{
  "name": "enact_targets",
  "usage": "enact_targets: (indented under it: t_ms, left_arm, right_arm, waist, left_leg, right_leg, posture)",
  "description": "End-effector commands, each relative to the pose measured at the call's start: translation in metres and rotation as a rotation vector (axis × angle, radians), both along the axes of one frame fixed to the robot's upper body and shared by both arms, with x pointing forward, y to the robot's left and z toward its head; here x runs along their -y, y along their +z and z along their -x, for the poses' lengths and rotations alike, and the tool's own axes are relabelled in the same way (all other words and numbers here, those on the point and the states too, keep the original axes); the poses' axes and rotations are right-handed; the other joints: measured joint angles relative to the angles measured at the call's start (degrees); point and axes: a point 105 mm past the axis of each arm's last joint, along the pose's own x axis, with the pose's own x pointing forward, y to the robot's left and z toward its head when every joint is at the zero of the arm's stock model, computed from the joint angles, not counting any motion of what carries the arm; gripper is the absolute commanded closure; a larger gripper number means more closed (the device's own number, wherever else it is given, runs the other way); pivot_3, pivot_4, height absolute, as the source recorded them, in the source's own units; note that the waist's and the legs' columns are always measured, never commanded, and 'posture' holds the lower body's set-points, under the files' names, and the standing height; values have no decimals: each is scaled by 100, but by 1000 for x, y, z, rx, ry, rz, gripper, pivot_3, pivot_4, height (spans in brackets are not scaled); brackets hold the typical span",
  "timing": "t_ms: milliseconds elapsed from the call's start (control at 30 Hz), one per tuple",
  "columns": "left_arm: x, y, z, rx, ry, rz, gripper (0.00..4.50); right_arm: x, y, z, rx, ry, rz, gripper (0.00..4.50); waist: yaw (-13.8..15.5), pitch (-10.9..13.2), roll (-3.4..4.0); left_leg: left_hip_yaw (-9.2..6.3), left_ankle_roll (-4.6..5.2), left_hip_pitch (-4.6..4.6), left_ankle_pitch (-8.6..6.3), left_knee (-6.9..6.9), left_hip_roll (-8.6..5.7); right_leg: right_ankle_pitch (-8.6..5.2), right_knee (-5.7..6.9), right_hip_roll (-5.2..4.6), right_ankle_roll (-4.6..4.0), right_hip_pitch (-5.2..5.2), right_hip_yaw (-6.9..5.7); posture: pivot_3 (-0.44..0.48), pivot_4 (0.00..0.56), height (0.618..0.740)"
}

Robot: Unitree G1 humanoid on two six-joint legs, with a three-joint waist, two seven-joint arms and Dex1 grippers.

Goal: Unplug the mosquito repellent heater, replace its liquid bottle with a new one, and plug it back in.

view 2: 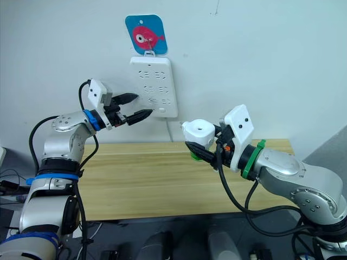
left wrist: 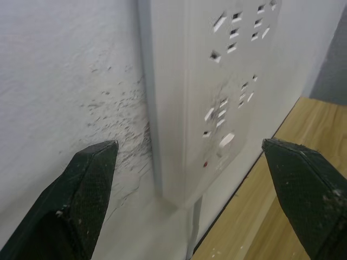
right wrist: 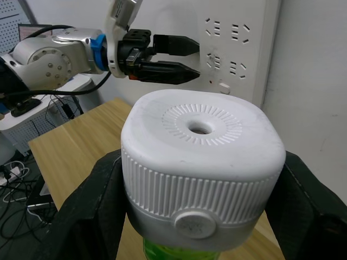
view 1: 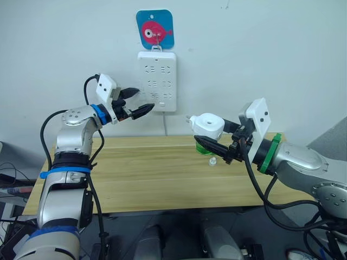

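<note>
The mosquito repellent heater (right wrist: 201, 157), white rounded plastic with a ribbed rim and a round vent hole, is gripped by the right gripper's (view 1: 219, 142) fingers above the pale wooden surface (view 1: 157, 173). A green bottle (view 1: 204, 145) is fitted beneath it. The left gripper's (view 1: 139, 103) fingers are held wide beside the white power strip (view 1: 157, 80) on the wall.
</note>
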Motion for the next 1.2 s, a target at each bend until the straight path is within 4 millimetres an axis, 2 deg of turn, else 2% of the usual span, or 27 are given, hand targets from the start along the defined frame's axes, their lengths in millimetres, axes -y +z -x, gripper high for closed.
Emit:
enact_targets:
  t_ms: [33, 200, 433, 567, 667, 833, 933, 1100, 1200]
  left_arm:
    - [9, 16, -2, 46, -43, -9, 0]
    - [16, 18, -4, 40, -97, -34, 0]
    - [31, 21, 6, 21, -232, -59, 0]
    - [34, 21, 6, 23, -241, -53, 0]
    - [34, 23, 5, 22, -239, -41, 621]
    - [35, 24, 1, 22, -224, -28, 2223]
    - [37, 21, 0, 18, -224, -30, 3125]
    - [39, 17, 1, 15, -223, -26, 3211]
    - [38, 15, 2, 11, -222, -28, 3211]
  right_arm:
    - [0, 10, 5, 52, 10, -11, 1411]
    - [0, 9, 5, 51, 10, -7, 1412]
    - [-2, 7, 5, 33, 23, -27, 1412]
    - [-4, 7, 4, 33, 31, -23, 1412]
    - [-6, 7, 3, 35, 37, -22, 1412]
    - [-15, 7, -2, 44, 50, -23, 1412]
    - [-23, 7, -12, 55, 28, -13, 1412]
    - [-30, 10, -45, 100, -113, 12, 1412]
    - [-37, 11, -56, 132, -161, 28, 1412]
  waist:
    - [-1, 0, -1]
    - [16, 3, -5]
    - [-13, 4, -8]
    - [-22, 5, -8]
    - [-21, 5, -8]
    - [-19, 5, -8]
    - [-19, 5, -8]
    - [-9, 5, -8]
    - [-7, 5, -8]
  left_leg:
    - [-1, 0, 0, 0, 1, 0]
    - [-5, 0, -1, 0, 2, -4]
    - [-5, 0, -4, 0, -1, -1]
    - [-6, 0, -4, 0, -1, 2]
    - [-6, 0, -4, 0, -1, 0]
    - [-6, 0, -5, 0, 0, -1]
    - [-6, 0, -5, 0, 1, -2]
    - [-11, 0, -5, 0, 4, -4]
    - [-16, 0, -7, 0, 3, -5]
  right_leg:
    - [0, 0, 1, 0, 0, -1]
    - [0, 1, 2, 0, 2, -5]
    - [0, -1, 3, 0, -1, -4]
    - [0, 1, 7, 0, -2, -4]
    - [0, 0, 6, 1, -2, -4]
    - [0, 0, 6, 1, -2, -5]
    - [0, 0, 5, 1, -2, -4]
    - [0, 2, 2, 0, 0, -8]
    - [0, 2, -2, 0, -1, -11]
  posture:
    - [-209, 187, 723]
    - [-215, 189, 723]
    - [-214, 186, 723]
    - [-215, 185, 723]
    - [-216, 184, 723]
    - [-224, 183, 723]
    - [-224, 183, 723]
    - [-222, 176, 723]
    - [-222, 176, 723]
